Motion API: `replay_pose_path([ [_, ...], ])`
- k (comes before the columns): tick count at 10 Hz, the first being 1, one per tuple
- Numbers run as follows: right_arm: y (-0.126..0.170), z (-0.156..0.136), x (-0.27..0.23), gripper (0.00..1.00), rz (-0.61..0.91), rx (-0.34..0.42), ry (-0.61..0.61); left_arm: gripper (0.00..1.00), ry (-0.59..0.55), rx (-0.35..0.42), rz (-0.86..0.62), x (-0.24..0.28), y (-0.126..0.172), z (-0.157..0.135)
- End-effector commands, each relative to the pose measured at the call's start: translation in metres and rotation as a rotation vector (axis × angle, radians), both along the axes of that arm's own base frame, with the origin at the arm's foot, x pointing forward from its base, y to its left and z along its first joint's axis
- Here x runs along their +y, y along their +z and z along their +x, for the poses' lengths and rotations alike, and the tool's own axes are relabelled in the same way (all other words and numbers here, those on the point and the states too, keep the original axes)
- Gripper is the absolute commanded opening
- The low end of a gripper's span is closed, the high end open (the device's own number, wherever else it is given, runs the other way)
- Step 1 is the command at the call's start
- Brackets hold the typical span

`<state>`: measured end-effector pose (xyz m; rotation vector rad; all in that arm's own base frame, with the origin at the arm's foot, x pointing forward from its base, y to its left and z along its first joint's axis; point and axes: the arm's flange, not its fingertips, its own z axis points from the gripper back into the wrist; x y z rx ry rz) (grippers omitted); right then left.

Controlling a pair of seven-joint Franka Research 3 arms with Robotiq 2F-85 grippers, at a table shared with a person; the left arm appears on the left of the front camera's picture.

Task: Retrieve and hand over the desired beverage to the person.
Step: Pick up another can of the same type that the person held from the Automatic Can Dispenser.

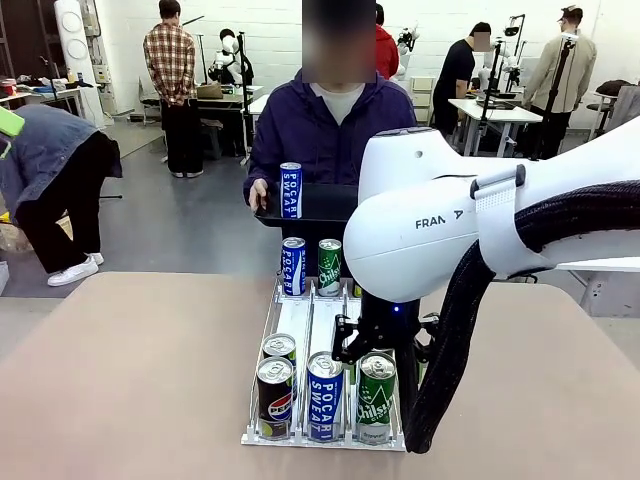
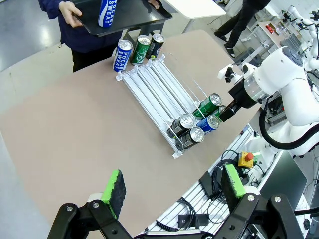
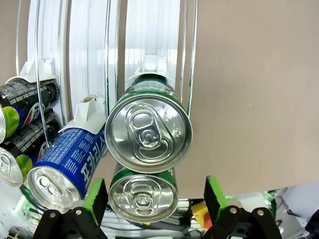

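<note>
A white wire rack (image 1: 308, 322) holds drink cans in lanes. At its near end stand a Pepsi can (image 1: 275, 392), a blue Pocari Sweat can (image 1: 325, 395) and a green Chilsung can (image 1: 376, 396). My right gripper (image 1: 375, 345) hangs over the green can (image 3: 143, 198), open, one green pad on each side of it. A second green can (image 3: 148, 130) lies just behind it. The person (image 1: 330, 130) in the purple jacket stands across the table holding a black tray (image 1: 322, 208) with a Pocari can (image 1: 290, 190) on it. My left gripper (image 2: 172, 191) is open, high above the table's edge.
Another Pocari can (image 1: 293, 266) and green can (image 1: 329, 266) stand at the rack's far end. A second Pepsi can (image 1: 279, 348) sits behind the first. Bare brown tabletop (image 1: 120, 370) lies on both sides of the rack. Other people stand farther back.
</note>
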<state>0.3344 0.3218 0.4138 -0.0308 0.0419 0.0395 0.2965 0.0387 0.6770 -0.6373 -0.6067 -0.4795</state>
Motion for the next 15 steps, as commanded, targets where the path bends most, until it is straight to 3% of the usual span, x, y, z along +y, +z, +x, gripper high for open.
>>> replay_pose_path([
  [1, -0.003, 0.003, 0.001, 0.54, -0.012, -0.017, 0.064, 1.00, -0.012, -0.005, -0.015, 0.001, 0.000, 0.000],
  [2, -0.003, 0.002, 0.002, 0.41, -0.015, -0.023, 0.079, 1.00, -0.012, -0.005, -0.015, 0.001, 0.000, 0.000],
  [3, -0.003, 0.002, 0.002, 0.00, -0.018, -0.031, 0.094, 1.00, -0.012, -0.005, -0.015, 0.001, 0.000, 0.000],
  [5, -0.004, 0.001, 0.003, 0.00, -0.011, -0.036, 0.116, 1.00, -0.012, -0.005, -0.015, 0.001, 0.000, 0.000],
  [6, -0.005, 0.002, 0.003, 0.14, -0.010, -0.036, 0.121, 1.00, -0.012, -0.005, -0.015, 0.001, 0.000, 0.000],
  [7, -0.005, 0.002, 0.003, 0.03, -0.004, -0.025, 0.117, 1.00, -0.012, -0.005, -0.015, 0.001, 0.000, 0.000],
  [10, 0.005, -0.005, 0.005, 0.00, -0.016, 0.016, 0.068, 1.00, -0.012, -0.005, -0.015, 0.001, 0.000, 0.000],
  [12, 0.059, -0.033, 0.003, 0.00, -0.015, 0.066, -0.002, 1.00, -0.012, -0.005, -0.015, 0.001, 0.000, 0.000],
  [15, 0.165, -0.073, 0.006, 0.00, -0.094, -0.025, -0.107, 1.00, -0.012, -0.005, -0.015, 0.001, 0.000, 0.000],
])
